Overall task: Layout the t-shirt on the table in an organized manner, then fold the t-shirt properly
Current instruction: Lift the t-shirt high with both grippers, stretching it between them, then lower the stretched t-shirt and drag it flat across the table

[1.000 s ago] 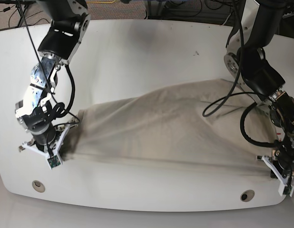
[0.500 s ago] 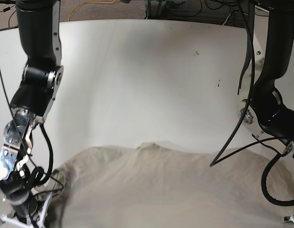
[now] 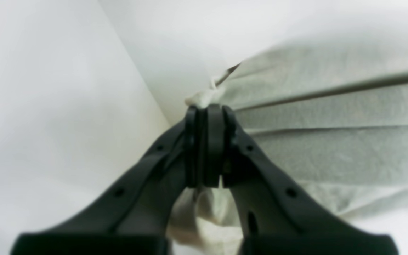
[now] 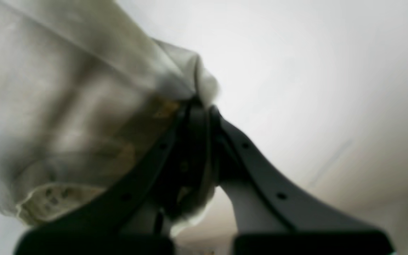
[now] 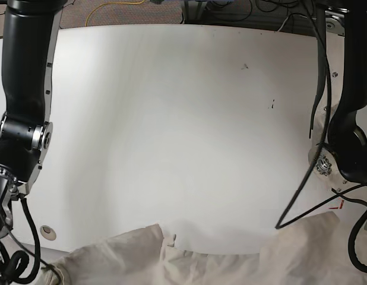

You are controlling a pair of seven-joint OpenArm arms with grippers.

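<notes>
Two grippers clamped on t-shirt (image 5: 189, 261): left gripper (image 3: 207, 109) pinches cloth corner, right gripper (image 4: 198, 106) pinches bunched edge. T-shirt at near edge of table (image 5: 171, 119), low in base view; grippers out of base view.

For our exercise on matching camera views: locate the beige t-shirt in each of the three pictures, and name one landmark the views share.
Base: the t-shirt lies along the bottom edge.
Left wrist: it fills the right side, pinched in the left gripper.
Right wrist: it fills the left side, pinched in the right gripper.
Shared landmark: the white table.
</notes>
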